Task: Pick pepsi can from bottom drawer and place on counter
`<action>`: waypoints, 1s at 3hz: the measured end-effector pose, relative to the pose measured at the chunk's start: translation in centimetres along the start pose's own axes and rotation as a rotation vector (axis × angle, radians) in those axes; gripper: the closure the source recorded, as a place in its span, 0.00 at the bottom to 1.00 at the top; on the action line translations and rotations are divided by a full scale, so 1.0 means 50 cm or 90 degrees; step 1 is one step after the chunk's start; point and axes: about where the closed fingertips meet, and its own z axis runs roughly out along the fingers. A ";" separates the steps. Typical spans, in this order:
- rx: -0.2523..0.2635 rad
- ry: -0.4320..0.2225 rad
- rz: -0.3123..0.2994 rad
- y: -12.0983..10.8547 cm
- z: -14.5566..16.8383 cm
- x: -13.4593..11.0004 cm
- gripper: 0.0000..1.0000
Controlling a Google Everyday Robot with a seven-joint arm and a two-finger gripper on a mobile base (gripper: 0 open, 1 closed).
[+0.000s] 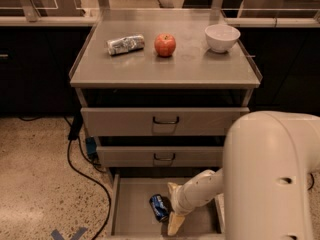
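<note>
The pepsi can [159, 207], dark blue, lies on its side on the floor of the open bottom drawer [131, 209]. My gripper [171, 206] reaches down into the drawer right beside the can, with its pale fingers just to the right of it. The can rests on the drawer floor beside them. The grey counter [165, 66] sits on top of the cabinet, above two shut drawers.
On the counter lie a silver-white patterned can [125, 44], a red apple [165, 44] and a white bowl [222, 37]. My arm's large white housing [272, 179] fills the lower right. A black cable [80, 169] trails on the speckled floor left of the cabinet.
</note>
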 end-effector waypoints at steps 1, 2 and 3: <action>-0.036 0.015 -0.020 0.008 0.108 -0.012 0.00; -0.036 0.015 -0.020 0.008 0.108 -0.012 0.00; -0.038 -0.001 -0.015 0.016 0.118 -0.012 0.00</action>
